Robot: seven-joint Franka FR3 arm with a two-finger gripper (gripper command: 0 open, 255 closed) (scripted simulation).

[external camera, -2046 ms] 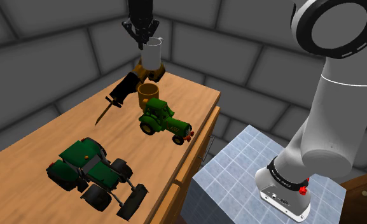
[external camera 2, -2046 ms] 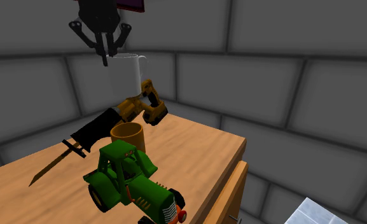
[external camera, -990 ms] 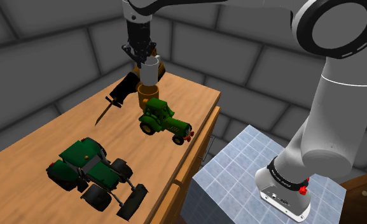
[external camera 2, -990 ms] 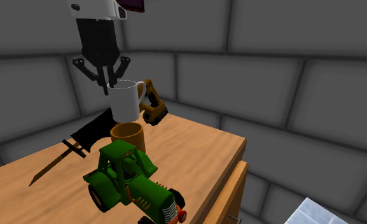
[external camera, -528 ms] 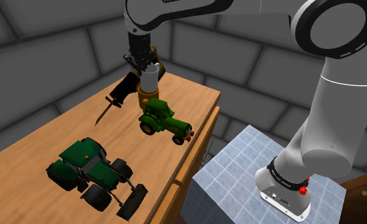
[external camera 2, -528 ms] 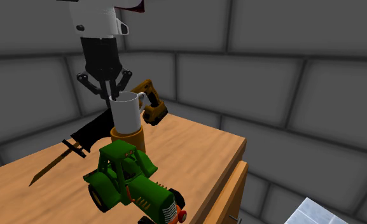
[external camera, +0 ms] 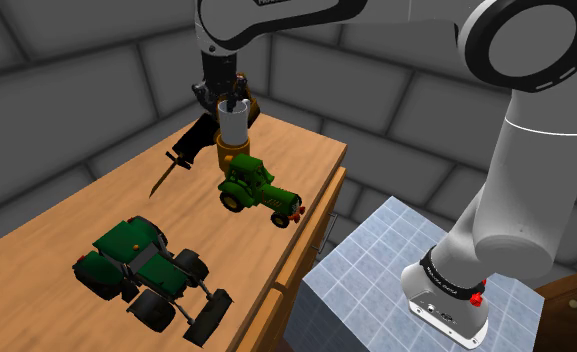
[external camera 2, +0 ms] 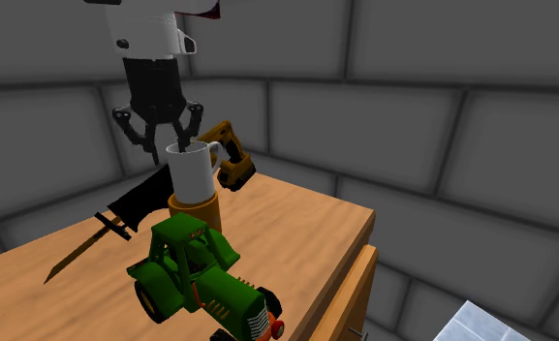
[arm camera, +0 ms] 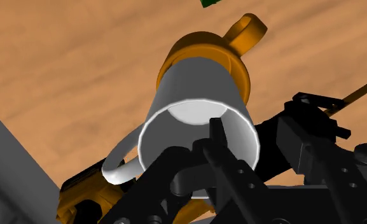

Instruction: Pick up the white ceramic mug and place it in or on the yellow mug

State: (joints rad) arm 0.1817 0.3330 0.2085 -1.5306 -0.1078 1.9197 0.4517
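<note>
white mug [external camera 2: 192, 170]: a plain, smooth cylinder with a loop handle. it stands upright with its base seated in the mouth of the yellow mug [external camera 2: 198, 211]. the gripper [external camera 2: 169, 150] hangs directly over the rim with its two black fingers spread apart. in the wrist view one finger [arm camera: 217, 135] sits inside the opening and the other outside the wall; neither clasps it. the yellow mug is a shorter cup of orange-yellow tone, its handle pointing away from the white mug's handle. it rests on the wood-grain worktop [external camera 2: 316, 225]. behind both mugs lie a black and yellow power drill and a black-handled dagger with a thin pointed blade. in front stands a green toy tractor [external camera 2: 195, 269] with black tyres. a larger dark green tractor [external camera: 141, 265] stands well apart, nearer the worktop's near end.
</note>
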